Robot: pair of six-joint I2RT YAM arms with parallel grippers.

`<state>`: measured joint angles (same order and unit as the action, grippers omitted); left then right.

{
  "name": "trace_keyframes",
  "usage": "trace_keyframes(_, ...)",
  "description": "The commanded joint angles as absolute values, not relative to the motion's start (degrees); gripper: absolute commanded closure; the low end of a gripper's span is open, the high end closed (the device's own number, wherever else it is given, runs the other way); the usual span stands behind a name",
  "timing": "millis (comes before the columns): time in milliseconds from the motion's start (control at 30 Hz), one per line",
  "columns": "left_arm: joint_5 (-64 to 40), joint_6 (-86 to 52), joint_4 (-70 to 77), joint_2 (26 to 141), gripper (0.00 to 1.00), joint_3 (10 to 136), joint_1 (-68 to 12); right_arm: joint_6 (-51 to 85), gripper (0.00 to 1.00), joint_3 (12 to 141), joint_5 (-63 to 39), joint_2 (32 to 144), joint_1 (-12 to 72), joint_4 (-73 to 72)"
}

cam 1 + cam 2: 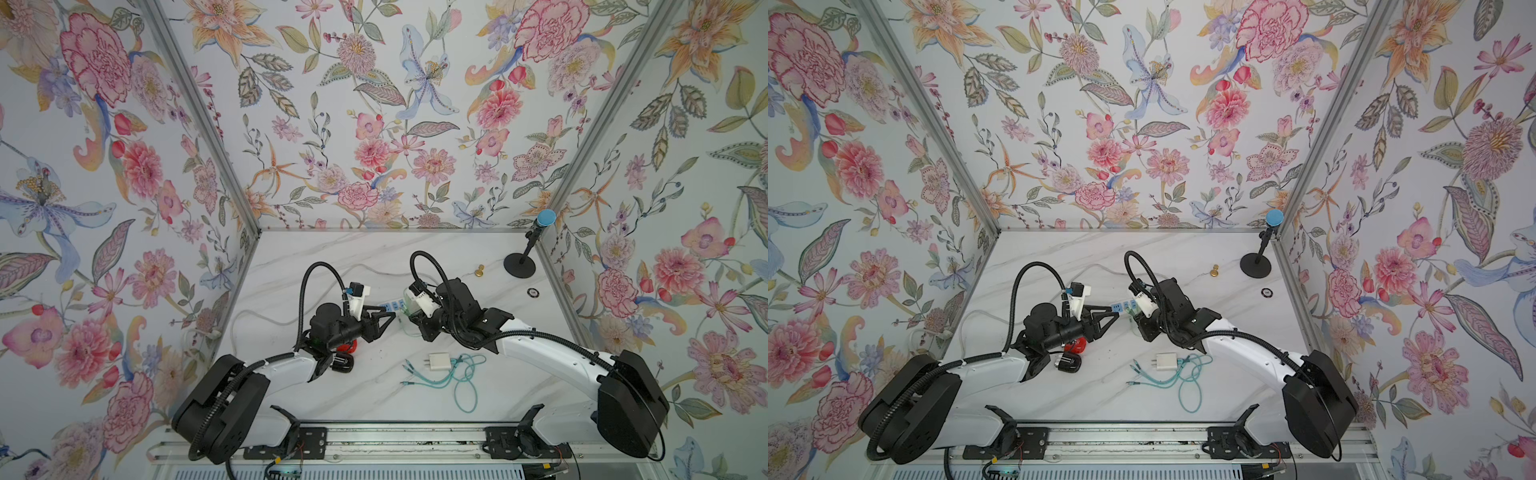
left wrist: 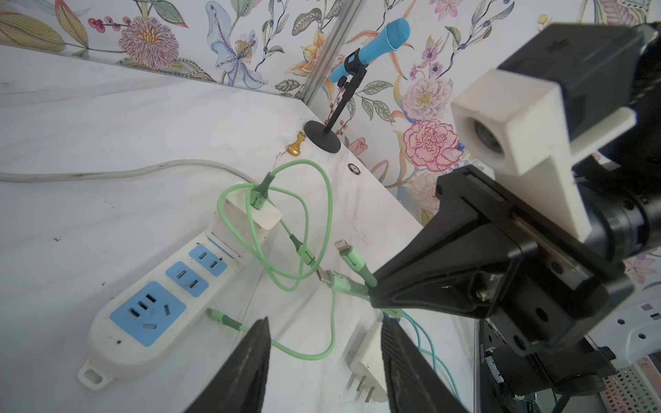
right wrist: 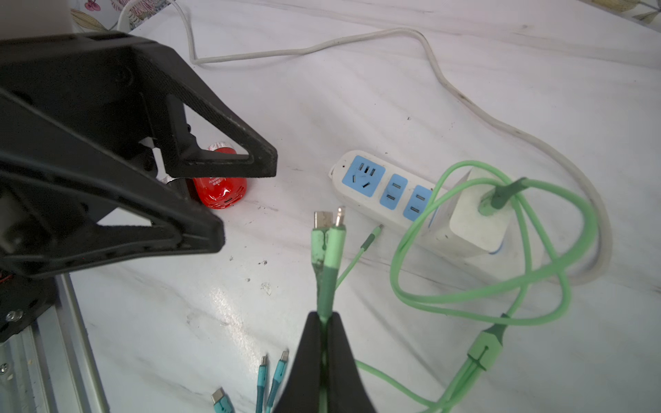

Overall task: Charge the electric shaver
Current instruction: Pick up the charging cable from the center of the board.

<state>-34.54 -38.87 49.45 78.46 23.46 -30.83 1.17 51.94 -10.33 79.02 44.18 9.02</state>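
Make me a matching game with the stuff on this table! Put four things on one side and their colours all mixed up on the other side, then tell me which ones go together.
Things:
1. shaver
2. microphone
3. pawn
4. charging cable pinched in the right hand

Colours:
A. gold
B. green
C. red
D. blue

Pairs: 1-C, 2-D, 3-A, 4-B
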Motion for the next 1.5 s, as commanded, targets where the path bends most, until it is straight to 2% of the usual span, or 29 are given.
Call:
trace_keyframes(0, -36.03, -40.04, 53.0, 79.65, 0.47, 25.24, -31.8, 1.8, 0.99, 50.98, -11.27, 77.65, 44.82, 6.66)
trace_keyframes(667, -34.76, -39.81, 54.62, 85.41, 0.53, 29.62, -32.21, 2.22, 0.99, 49.23, -11.05, 74.51, 44.77, 4.46)
trace_keyframes(1067, -37.17, -41.84, 58.43, 87.45, 0.72, 30.16, -32.76, 1.93, 0.99, 49.8, -9.45, 76.06, 44.53, 2.61)
trace_keyframes(1467, -38.47, -43.14, 59.88, 87.63, 0.79, 30.37, -32.69, 0.97, 0.99, 51.24, -8.01, 78.44, 44.54, 0.73)
